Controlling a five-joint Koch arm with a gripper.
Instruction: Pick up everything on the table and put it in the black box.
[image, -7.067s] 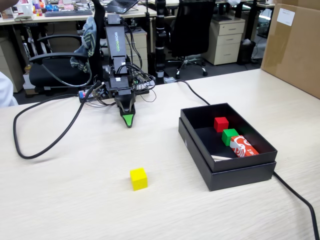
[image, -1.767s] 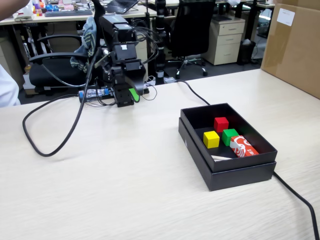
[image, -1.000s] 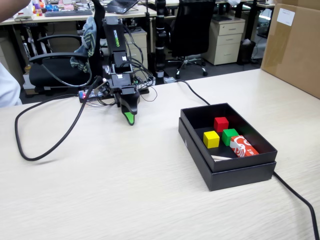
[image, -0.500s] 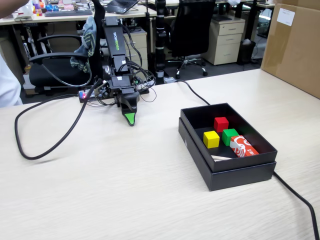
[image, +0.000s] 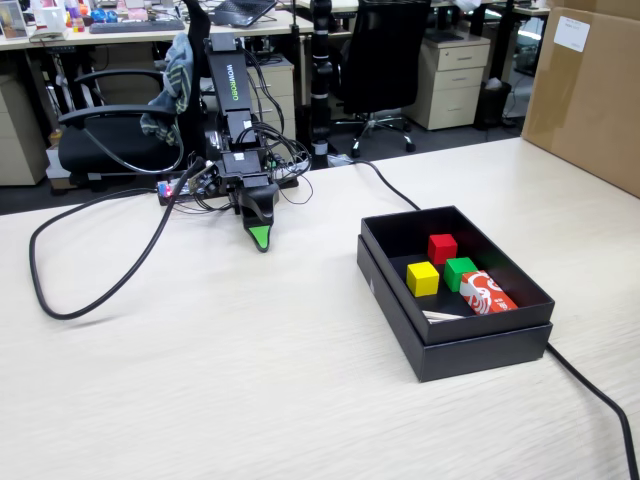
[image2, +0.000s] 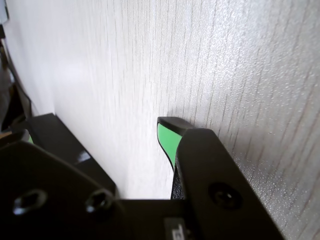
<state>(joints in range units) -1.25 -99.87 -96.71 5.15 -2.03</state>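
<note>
The yellow cube (image: 422, 278) lies inside the black box (image: 480, 352), next to a red cube (image: 442, 248), a green cube (image: 460, 272) and a red-and-white packet (image: 487, 292). The box stands on the right part of the beige table (image: 250, 390). My gripper (image: 260, 238) hangs tip down just above the table near its back edge, well left of the box and empty. In the wrist view one green-padded fingertip (image2: 167, 136) shows, its pad bare with only table beside it. A wide gap separates it from the black parts at the lower left.
A thick black cable (image: 90, 285) loops over the left of the table to the arm's base. Another cable (image: 595, 395) runs off the front right corner behind the box. A big brown carton (image: 590, 90) stands at the back right. Office chairs and desks are behind the table.
</note>
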